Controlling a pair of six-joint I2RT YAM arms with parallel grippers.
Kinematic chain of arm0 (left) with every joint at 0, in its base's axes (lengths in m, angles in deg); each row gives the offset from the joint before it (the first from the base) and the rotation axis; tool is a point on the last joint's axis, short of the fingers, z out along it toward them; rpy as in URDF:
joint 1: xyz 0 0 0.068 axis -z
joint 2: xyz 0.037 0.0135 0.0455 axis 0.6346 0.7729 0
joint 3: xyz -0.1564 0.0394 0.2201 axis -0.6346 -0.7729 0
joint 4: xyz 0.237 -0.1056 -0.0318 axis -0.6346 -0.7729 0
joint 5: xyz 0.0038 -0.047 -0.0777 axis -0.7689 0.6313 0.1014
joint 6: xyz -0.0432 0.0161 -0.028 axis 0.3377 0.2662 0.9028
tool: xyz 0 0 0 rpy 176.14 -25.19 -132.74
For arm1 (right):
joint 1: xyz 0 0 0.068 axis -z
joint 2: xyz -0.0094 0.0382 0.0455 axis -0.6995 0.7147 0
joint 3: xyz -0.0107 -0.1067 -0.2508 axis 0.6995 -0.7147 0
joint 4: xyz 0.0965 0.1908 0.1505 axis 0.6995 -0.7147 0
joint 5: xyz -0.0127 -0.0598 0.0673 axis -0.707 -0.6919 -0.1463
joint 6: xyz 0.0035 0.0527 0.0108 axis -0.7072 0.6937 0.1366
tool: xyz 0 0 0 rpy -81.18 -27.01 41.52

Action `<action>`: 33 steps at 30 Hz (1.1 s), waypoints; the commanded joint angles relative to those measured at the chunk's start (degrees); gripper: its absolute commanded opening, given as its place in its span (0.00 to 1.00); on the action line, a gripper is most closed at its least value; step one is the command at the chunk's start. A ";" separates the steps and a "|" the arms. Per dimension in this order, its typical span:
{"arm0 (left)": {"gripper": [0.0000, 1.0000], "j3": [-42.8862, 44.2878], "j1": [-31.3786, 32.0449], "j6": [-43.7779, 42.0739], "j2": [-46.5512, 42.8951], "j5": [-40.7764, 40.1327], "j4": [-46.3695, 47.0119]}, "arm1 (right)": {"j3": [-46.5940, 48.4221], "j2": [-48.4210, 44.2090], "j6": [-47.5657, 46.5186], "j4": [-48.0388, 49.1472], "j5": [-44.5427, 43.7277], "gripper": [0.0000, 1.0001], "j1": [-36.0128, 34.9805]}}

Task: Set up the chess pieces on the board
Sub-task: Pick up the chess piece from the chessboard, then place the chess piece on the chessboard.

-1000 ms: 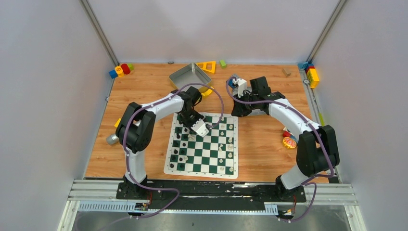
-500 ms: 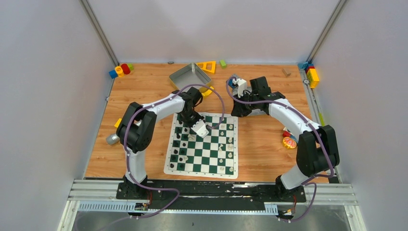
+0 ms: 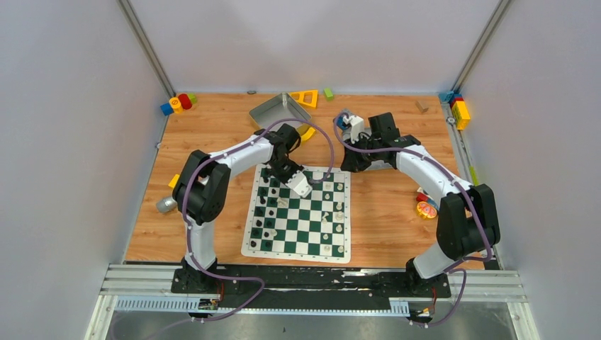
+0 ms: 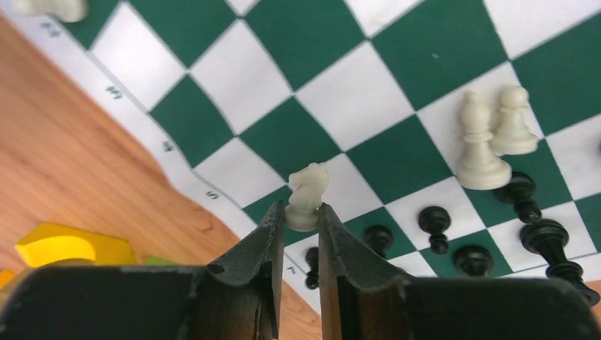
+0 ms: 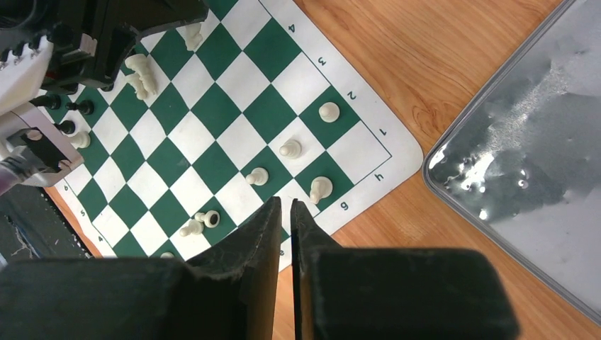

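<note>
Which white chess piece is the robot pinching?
The horse-shaped knight, gripped at its base by the left gripper. The other white pieces stand or lie free on the board, untouched.

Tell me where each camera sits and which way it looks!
Top external: high behind the arm bases, facing down on the table; the left arm and right arm show whole.
Left wrist: on the left arm, facing down past the left gripper, which pinches a white knight.
Right wrist: on the right arm, facing down past the shut right gripper at a grey tray.
Shared: all three see the board.
</note>
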 commanded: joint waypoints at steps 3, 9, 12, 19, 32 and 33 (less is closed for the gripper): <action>0.15 5.57 -1.05 14.50 -2.99 11.39 -0.10 | 1.75 -3.44 1.74 1.38 7.35 0.18 2.53; 0.14 2.46 -2.31 39.78 -8.78 22.81 14.85 | 2.17 -2.90 6.96 5.35 20.17 0.30 3.22; 0.14 -0.73 -2.31 50.34 -12.70 21.88 23.44 | 2.62 -0.59 9.85 7.43 24.34 0.35 3.28; 0.15 -3.84 -0.77 62.64 -16.96 19.19 31.20 | 4.83 4.72 14.55 10.08 32.68 0.50 2.97; 0.14 -7.11 2.96 66.27 -19.78 15.49 34.70 | 7.96 7.54 18.08 11.90 35.61 0.52 2.33; 0.14 -7.16 3.00 66.32 -19.79 15.36 34.75 | 7.86 7.64 17.98 11.85 35.57 0.51 2.17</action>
